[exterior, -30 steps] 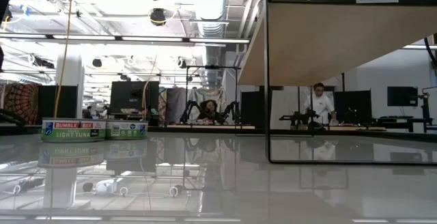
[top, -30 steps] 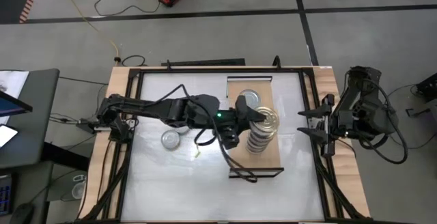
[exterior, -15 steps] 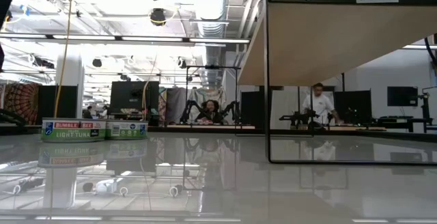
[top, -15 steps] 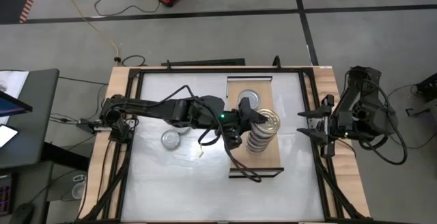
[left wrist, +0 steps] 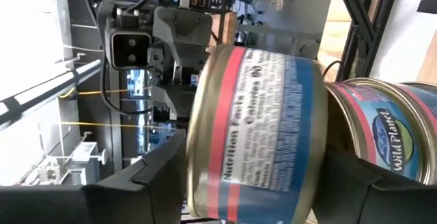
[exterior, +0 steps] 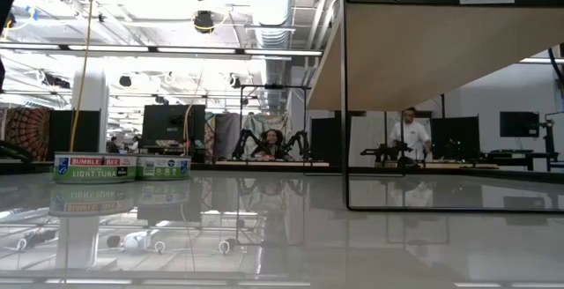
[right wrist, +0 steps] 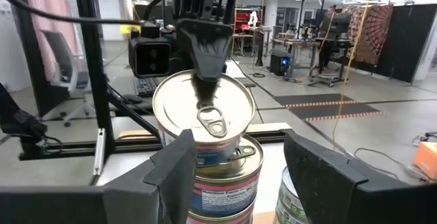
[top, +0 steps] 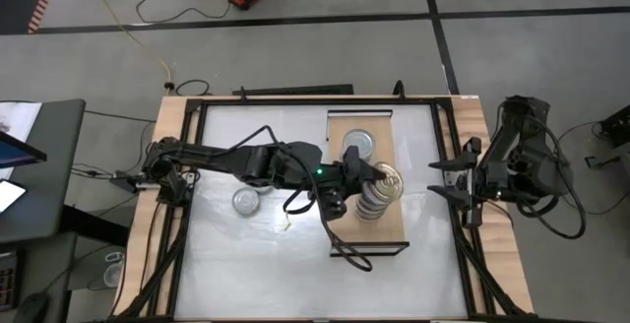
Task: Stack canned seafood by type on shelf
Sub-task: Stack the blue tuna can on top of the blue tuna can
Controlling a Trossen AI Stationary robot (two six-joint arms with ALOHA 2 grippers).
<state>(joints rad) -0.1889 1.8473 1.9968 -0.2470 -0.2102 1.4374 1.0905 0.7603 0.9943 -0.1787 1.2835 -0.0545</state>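
Dark against the pale wood, the left gripper (top: pixel 366 178) reaches in from the table's left side to the middle of the shelf (top: pixel 384 226) and stands around the top tin (left wrist: pixel 256 135) of a stack (right wrist: pixel 222 183). Whether it pinches that tin or merely stands loose around it, I cannot tell. The top tin has a gold pull-tab lid and a label banded in red and blue. It sits slightly off-centre on the tins below, overhanging them a little.

The stack rises near the shelf's right long edge, about halfway along it. A single tin with a plain silver lid (top: pixel 359 143) lies flat near the shelf's far end, apart from the stack. The shelf itself is a light-wood board in a thin dark frame, raised above the grey-white table (top: pixel 295 264).

Off the shelf, two more tins sit on the table's left half, under the left arm's reach. The low view shows two tins side by side there, the nearer (exterior: pixel 85 167) with a green label reading light tuna and the other (exterior: pixel 163 166) just beside it.

The right gripper (top: pixel 448 177) waits at the table's right edge, its fingers spread with nothing between them, pointing toward the stack.
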